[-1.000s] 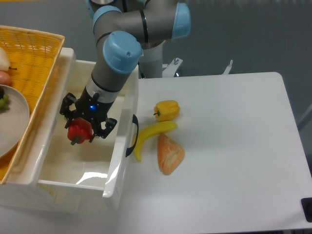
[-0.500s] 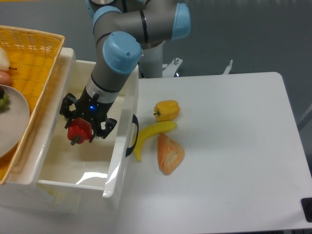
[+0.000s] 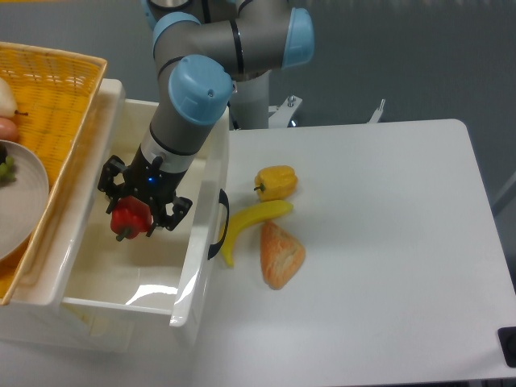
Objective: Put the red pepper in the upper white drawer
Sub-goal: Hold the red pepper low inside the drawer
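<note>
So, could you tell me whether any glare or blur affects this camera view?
Fixed camera: a bright glare patch on the drawer floor near its front wall; the pepper in the gripper stays sharp, casting a soft shadow on the drawer floor; the table is evenly lit, without blur.

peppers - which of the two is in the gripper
The red pepper, clamped in the gripper over the upper white drawer. The yellow pepper lies free on the table.
</note>
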You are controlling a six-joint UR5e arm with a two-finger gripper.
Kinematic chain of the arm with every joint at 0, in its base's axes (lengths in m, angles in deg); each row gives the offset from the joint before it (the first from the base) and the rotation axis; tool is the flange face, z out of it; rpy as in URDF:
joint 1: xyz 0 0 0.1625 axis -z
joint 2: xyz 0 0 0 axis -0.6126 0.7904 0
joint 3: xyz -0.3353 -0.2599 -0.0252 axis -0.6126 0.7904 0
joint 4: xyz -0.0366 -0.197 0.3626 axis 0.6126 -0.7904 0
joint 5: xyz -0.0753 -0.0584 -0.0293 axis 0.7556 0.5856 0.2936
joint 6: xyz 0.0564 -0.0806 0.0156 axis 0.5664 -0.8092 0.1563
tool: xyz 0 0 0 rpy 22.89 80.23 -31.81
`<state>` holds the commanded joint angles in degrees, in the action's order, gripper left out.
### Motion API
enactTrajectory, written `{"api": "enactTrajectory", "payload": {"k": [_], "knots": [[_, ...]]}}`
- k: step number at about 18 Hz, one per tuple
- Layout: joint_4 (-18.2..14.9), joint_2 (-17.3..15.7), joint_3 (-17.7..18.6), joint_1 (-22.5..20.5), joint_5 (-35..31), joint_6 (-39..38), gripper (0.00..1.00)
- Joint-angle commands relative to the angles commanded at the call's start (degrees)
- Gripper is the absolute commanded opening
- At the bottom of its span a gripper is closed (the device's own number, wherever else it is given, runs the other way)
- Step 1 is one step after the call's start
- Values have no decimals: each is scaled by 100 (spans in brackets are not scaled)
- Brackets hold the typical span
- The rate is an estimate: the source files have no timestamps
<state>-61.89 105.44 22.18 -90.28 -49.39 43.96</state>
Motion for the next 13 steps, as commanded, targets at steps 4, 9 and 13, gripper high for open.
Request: {"api": "enactTrajectory", "payload": {"k": [4, 9, 13], "knots": [[0, 0, 0, 0, 0, 0, 65], [9, 17, -9, 0, 0, 0, 65], [17, 44, 0, 9, 0, 9, 65]]}}
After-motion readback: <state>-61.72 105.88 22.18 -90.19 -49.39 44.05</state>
